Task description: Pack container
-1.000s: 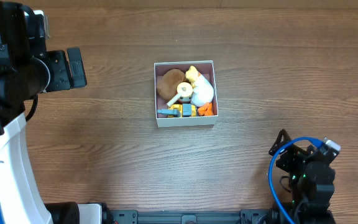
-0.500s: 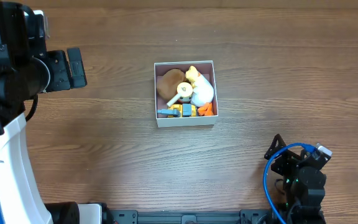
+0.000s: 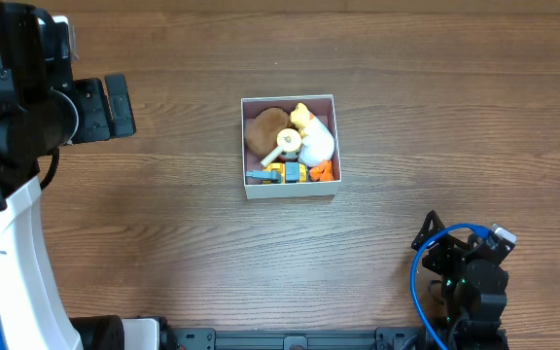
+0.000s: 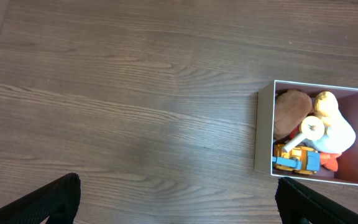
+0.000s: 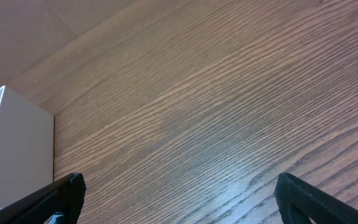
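Holding still away from the container [image 3: 290, 192], right gripper [image 5: 179, 202] gapes.

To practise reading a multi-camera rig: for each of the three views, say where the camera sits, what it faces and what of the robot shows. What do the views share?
Overhead: above the table, looking straight down at the box of toys; left arm and right arm at the edges.
Left wrist: high up, looking down; box at right, open left gripper, fingertips in bottom corners.
Right wrist: low, slanting across the table; box corner at left, open right gripper, fingertips below.
Shared: all show the box.
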Controlling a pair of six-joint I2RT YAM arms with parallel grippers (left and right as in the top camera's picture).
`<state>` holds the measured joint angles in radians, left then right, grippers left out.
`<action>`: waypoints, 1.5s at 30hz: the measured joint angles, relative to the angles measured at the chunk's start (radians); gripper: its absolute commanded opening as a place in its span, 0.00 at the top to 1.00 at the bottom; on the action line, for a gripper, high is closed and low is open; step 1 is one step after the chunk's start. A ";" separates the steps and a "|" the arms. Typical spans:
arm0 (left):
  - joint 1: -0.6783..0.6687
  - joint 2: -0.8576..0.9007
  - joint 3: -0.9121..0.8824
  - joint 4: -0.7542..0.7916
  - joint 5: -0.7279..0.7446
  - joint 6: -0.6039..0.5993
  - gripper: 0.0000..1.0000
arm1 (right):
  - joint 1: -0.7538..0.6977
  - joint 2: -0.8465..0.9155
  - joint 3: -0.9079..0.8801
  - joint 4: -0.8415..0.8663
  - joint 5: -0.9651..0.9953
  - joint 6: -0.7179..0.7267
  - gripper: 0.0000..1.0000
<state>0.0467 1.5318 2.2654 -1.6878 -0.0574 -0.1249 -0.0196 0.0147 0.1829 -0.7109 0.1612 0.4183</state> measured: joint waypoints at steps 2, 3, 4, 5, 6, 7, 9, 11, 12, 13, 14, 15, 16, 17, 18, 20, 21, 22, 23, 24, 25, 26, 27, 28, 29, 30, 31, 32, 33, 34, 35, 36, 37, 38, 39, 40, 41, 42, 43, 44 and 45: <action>0.000 0.000 0.000 0.000 0.000 0.000 0.00 | 0.000 0.000 0.000 -0.001 0.000 0.000 0.00; 0.000 0.000 0.000 0.000 0.000 0.000 0.00 | 0.000 0.000 0.000 0.000 0.000 0.000 0.00; 0.000 0.000 0.000 0.000 0.000 0.000 0.00 | 0.000 0.000 0.000 -0.001 0.000 0.000 0.00; 0.000 0.000 0.000 0.000 0.000 0.000 0.00 | 0.000 0.000 0.000 0.000 0.000 0.000 0.00; 0.000 0.000 0.000 0.000 0.000 0.000 0.00 | 0.000 0.000 0.000 0.000 0.000 0.000 0.00; 0.000 0.000 0.000 0.000 0.000 0.000 0.00 | 0.000 0.000 0.000 -0.001 0.000 0.000 0.00; 0.000 0.000 0.000 0.000 0.000 0.000 0.00 | 0.000 0.000 0.000 0.000 0.000 0.000 0.00; 0.000 0.000 0.000 0.000 0.000 0.000 0.00 | 0.000 0.000 0.000 0.000 0.000 0.000 0.00; 0.000 0.000 0.000 0.000 0.000 0.000 0.00 | 0.000 0.000 0.000 -0.001 0.000 0.000 0.00; 0.000 0.000 0.000 0.000 0.000 0.000 0.00 | 0.000 0.000 0.000 0.000 0.000 0.000 0.00; 0.000 0.000 0.000 0.000 0.000 0.000 0.00 | 0.000 0.000 0.000 0.000 0.000 0.000 0.00; 0.000 0.000 0.000 0.000 0.000 0.000 0.00 | 0.000 0.000 0.000 -0.001 0.000 0.000 0.00; 0.000 -0.002 0.000 0.000 0.000 0.000 0.00 | 0.000 0.000 0.000 0.000 0.000 0.000 0.00; 0.000 -0.005 0.000 0.000 0.000 0.000 0.00 | 0.000 0.000 0.000 0.000 0.000 0.000 0.00; 0.000 -0.013 0.000 0.000 0.000 0.000 0.00 | 0.000 0.000 0.000 0.000 0.000 0.000 0.00; 0.000 -0.045 -0.016 0.031 -0.001 0.000 0.00 | 0.000 0.000 0.000 0.000 0.000 0.000 0.00; 0.000 -0.078 -0.045 0.082 -0.004 0.000 0.00 | 0.000 0.000 0.000 -0.001 0.000 0.000 0.00; 0.000 -0.105 -0.065 0.115 -0.004 0.000 0.00 | 0.000 0.000 0.000 -0.001 0.000 0.000 0.00; 0.000 -0.147 -0.103 0.177 -0.005 0.000 0.00 | 0.000 0.000 0.000 0.000 -0.001 0.000 0.00; 0.000 -0.201 -0.161 0.262 -0.005 0.000 0.00 | 0.000 0.000 0.000 0.000 -0.001 0.000 0.00; 0.000 -0.254 -0.216 0.334 -0.003 0.000 0.00 | 0.000 0.000 0.000 0.000 -0.001 0.000 0.00; 0.000 -0.301 -0.274 0.413 -0.002 -0.001 0.00 | 0.000 0.000 0.000 0.000 -0.001 0.000 0.00; 0.000 -0.361 -0.351 0.507 0.001 -0.001 0.00 | 0.000 0.000 0.000 0.001 0.000 0.000 0.00; 0.000 -0.417 -0.427 0.588 0.003 -0.002 0.00 | 0.000 0.000 0.000 0.000 -0.001 0.000 0.00; 0.000 -0.479 -0.516 0.669 0.006 -0.004 0.00 | 0.000 0.000 0.000 0.000 -0.001 0.000 0.00; 0.000 -0.515 -0.571 0.718 0.008 -0.004 0.00 | 0.000 0.000 0.000 0.000 -0.001 0.000 0.00; 0.000 -0.567 -0.654 0.785 0.010 -0.004 0.00 | 0.000 0.000 0.000 0.000 -0.001 0.000 0.00; 0.000 -0.609 -0.721 0.838 0.011 -0.004 0.00 | 0.000 0.000 0.000 0.000 -0.002 0.000 0.01; 0.000 -0.664 -0.815 0.890 0.012 -0.004 0.00 | 0.000 0.000 0.000 0.000 -0.001 0.000 0.00; 0.000 -0.675 -0.836 0.898 0.012 -0.004 0.00 | 0.000 0.000 0.000 0.001 -0.001 0.000 0.00; 0.000 -0.733 -0.945 0.950 0.015 -0.004 0.00 | 0.000 0.000 0.000 0.000 -0.001 0.000 0.00; 0.000 -0.771 -1.019 1.002 0.016 -0.004 0.00 | 0.000 0.000 0.000 0.000 -0.001 0.000 0.00; 0.000 -0.813 -1.106 1.051 0.016 -0.004 0.00 | 0.000 0.000 0.000 0.001 -0.001 0.000 0.00; 0.000 -0.851 -1.180 1.072 0.016 -0.004 0.00 | 0.000 0.000 0.000 0.000 -0.001 0.000 0.00; 0.000 -0.892 -1.255 1.097 0.016 -0.004 0.00 | 0.000 0.000 0.000 0.000 -0.001 0.000 0.00; 0.000 -0.918 -1.305 1.109 0.016 -0.004 0.00 | 0.000 0.000 0.000 0.000 -0.002 0.000 0.00; 0.000 -0.955 -1.371 1.129 0.016 -0.004 0.00 | 0.000 0.000 0.000 0.000 0.000 0.000 0.00; 0.000 -0.994 -1.438 1.152 0.016 -0.004 0.00 | 0.000 0.000 0.000 0.000 -0.001 0.000 0.00; 0.000 -1.019 -1.480 1.159 0.016 -0.004 0.00 | 0.000 0.000 0.000 0.000 -0.001 0.000 0.00; 0.000 -1.047 -1.529 1.184 0.016 -0.004 0.00 | 0.000 0.000 0.000 0.001 -0.001 0.000 0.00; 0.000 -1.069 -1.563 1.188 0.016 -0.004 0.00 | 0.000 0.000 0.000 0.000 -0.001 0.000 0.00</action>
<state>0.0467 0.4625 0.7029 -0.4999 -0.0410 -0.1291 -0.0200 0.0147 0.1829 -0.7105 0.1600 0.4187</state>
